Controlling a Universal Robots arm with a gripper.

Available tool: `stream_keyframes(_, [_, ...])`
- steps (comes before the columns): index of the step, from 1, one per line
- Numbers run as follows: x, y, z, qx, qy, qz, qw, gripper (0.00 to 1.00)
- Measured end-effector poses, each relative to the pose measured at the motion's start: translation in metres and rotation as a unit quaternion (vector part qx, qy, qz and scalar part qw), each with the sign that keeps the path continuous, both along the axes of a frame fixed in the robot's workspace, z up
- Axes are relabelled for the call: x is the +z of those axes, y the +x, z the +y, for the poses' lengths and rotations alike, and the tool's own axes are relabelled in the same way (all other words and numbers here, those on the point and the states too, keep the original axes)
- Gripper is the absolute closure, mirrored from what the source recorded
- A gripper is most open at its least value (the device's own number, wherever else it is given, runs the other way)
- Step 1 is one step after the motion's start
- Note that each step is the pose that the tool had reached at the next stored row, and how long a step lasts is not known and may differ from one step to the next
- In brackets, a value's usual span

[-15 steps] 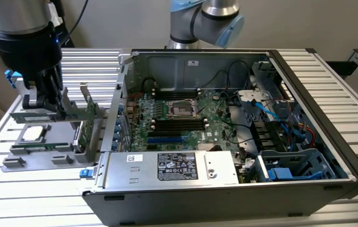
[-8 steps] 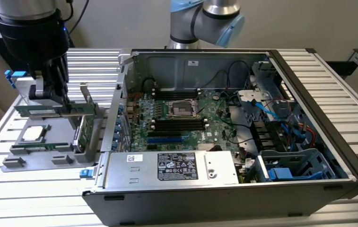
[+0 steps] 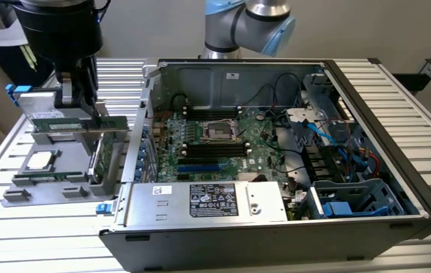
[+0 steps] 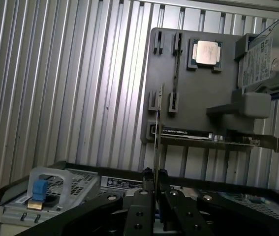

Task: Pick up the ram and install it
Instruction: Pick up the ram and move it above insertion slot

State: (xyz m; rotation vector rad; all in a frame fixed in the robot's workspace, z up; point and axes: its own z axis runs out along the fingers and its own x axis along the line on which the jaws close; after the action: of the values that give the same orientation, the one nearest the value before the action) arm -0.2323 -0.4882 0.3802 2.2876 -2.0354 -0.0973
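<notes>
**Ram (image 3: 78, 124) pinched in the claw (image 3: 67, 104), level over the tray (image 3: 14, 196)**

I see the claw closed down on the ram's upper long edge. The stick hangs on edge, its long axis level, running along the exterior view's left to right. Its right end is near the open case's side wall (image 3: 144, 111). The expansion card (image 3: 103, 156) stands just below that end, and the left end has open room.
</notes>
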Motion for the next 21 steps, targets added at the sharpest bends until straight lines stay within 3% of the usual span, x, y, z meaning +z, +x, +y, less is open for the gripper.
stream_keyframes(5, [0.0050,0.021,0.0003,0.000,0.0012,0.0000,1.0000,0.87])
stream_keyframes(14, [0.0055,0.062,0.0020,0.000,0.0018,0.0001,1.0000,0.87])
stream_keyframes(21, [0.0047,0.094,0.0071,0.000,0.0019,0.0000,1.0000,0.87])
